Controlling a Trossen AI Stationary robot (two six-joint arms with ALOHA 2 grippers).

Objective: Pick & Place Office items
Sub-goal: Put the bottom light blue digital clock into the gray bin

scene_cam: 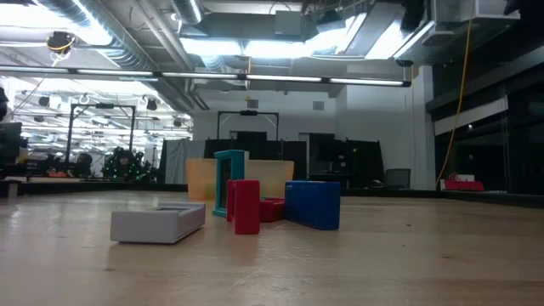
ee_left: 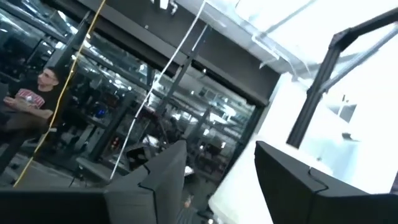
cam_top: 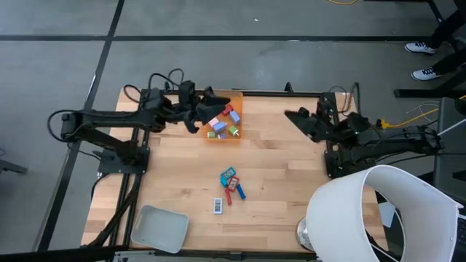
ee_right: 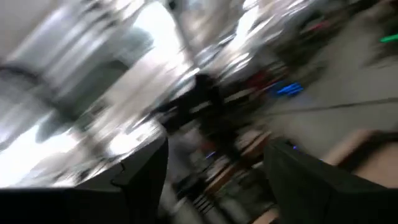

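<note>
**Some pieces in the bin, a small group waiting on the table**

Nearest to the low camera, a white flat piece point(scene_cam: 158, 224) is lying on the wooden table point(cam_top: 277, 167), and just behind it a red block point(scene_cam: 246, 206), a teal frame-shaped piece point(scene_cam: 229, 183) and a blue block point(scene_cam: 313, 204) are standing close together. From above, this group is sitting near the middle of the table, with the white piece a little apart toward the front edge.

Several other office items point(cam_top: 222, 124) are already lying inside the orange bin point(cam_top: 234, 136) at the back of the table. So I am judging the task as partly done: the bin is holding perhaps half of the pieces, and the group in the middle is not yet moved, if the bin is the goal. A grey tray point(cam_top: 156, 228) is resting at the front left corner and looks to be holding nothing.

The left gripper point(cam_top: 211, 106) is hanging over the bin's back left corner, its fingers about half open with nothing between them. The right gripper point(cam_top: 298, 116) is moving near the back right of the table, also parted and holding nothing.

Open wood is lying on all sides of the middle group, so both arms are having free room to come down. The pieces are touching or nearly touching, so taking one alone may push its neighbours.
</note>
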